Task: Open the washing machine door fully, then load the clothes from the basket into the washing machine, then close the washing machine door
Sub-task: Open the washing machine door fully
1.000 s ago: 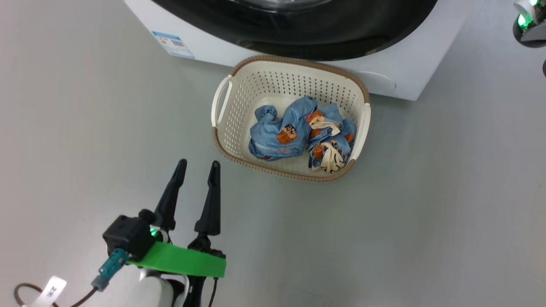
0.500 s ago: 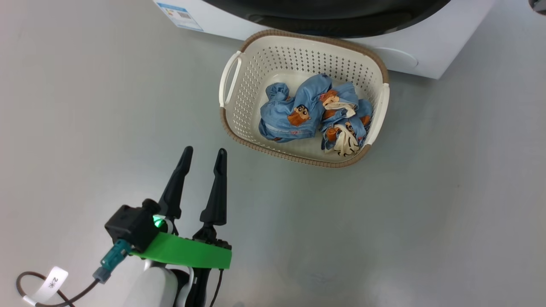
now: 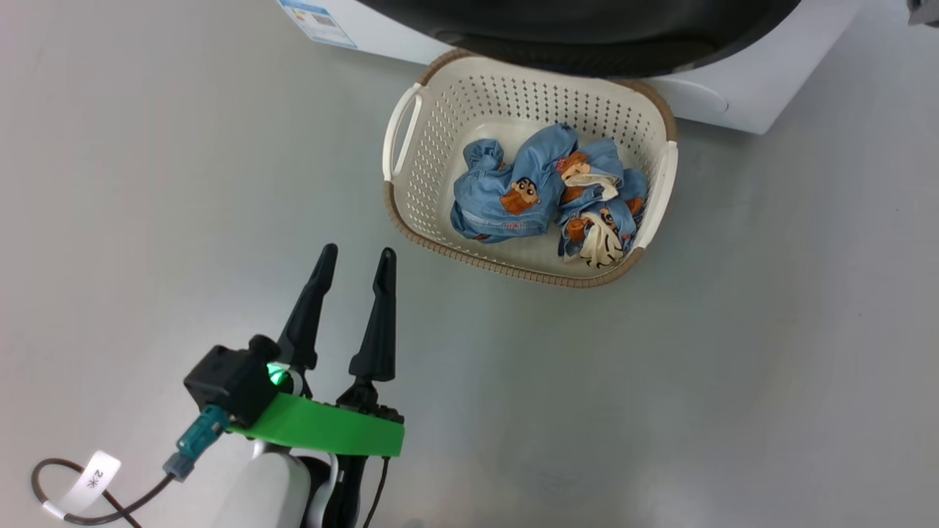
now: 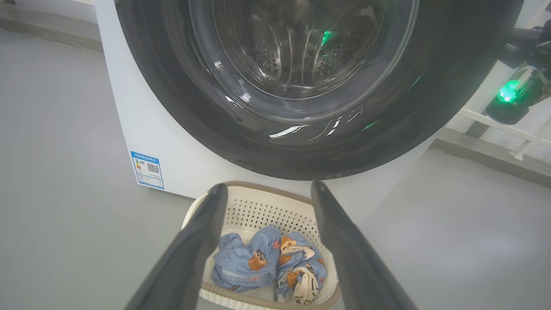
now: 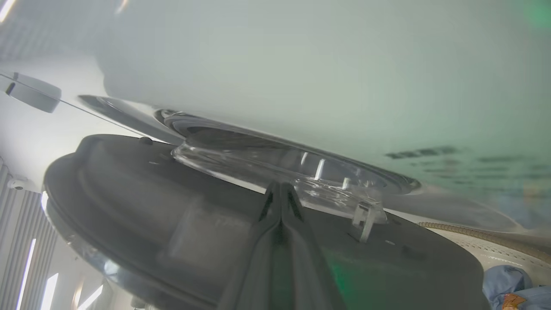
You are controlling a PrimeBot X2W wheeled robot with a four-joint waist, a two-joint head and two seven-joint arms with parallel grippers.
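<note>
Laundry corner: white washing machine [image 4: 142, 125] on bare grey floor [image 3: 733, 367]

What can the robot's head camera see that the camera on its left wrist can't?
Head view, not the wrist one: the green bracket and tagged cable behind the left pincer. Left wrist view, not the head one: the glass porthole of the washing machine door, the steel drum behind it, and a green light off to the right. Both: the open left pincer, the basket, the clothes inside, and the blue label on the washing machine.
</note>
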